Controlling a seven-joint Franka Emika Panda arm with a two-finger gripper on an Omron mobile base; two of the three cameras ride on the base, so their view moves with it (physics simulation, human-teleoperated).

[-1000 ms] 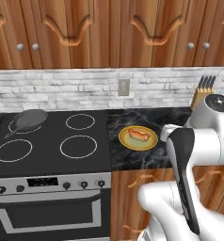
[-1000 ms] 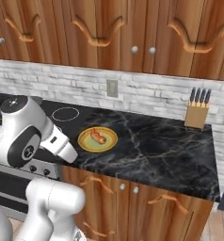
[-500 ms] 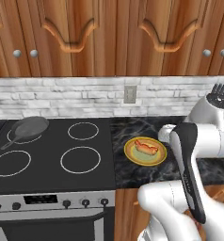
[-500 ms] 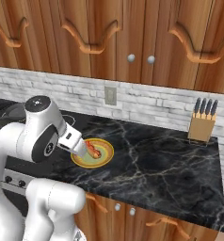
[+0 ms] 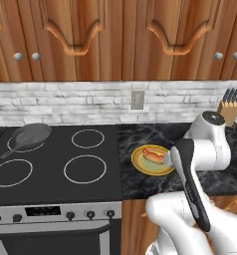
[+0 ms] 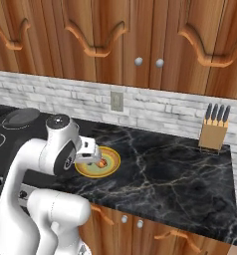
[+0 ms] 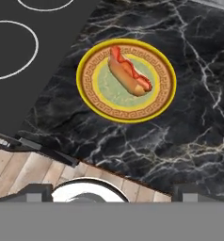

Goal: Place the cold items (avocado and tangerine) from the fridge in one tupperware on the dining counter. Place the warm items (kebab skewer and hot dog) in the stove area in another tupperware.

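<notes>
A black marble counter with white veins runs beside a black glass stovetop with white burner rings, backed by a pale stone-brick wall under carved wooden cabinets; a dark frying pan sits on the rear left burner and a wooden knife block stands by the wall. The red-topped hot dog in its bun lies on a round yellow plate with a patterned brown rim, just right of the stove; the gripper hangs above it, spread wide and empty.
</notes>
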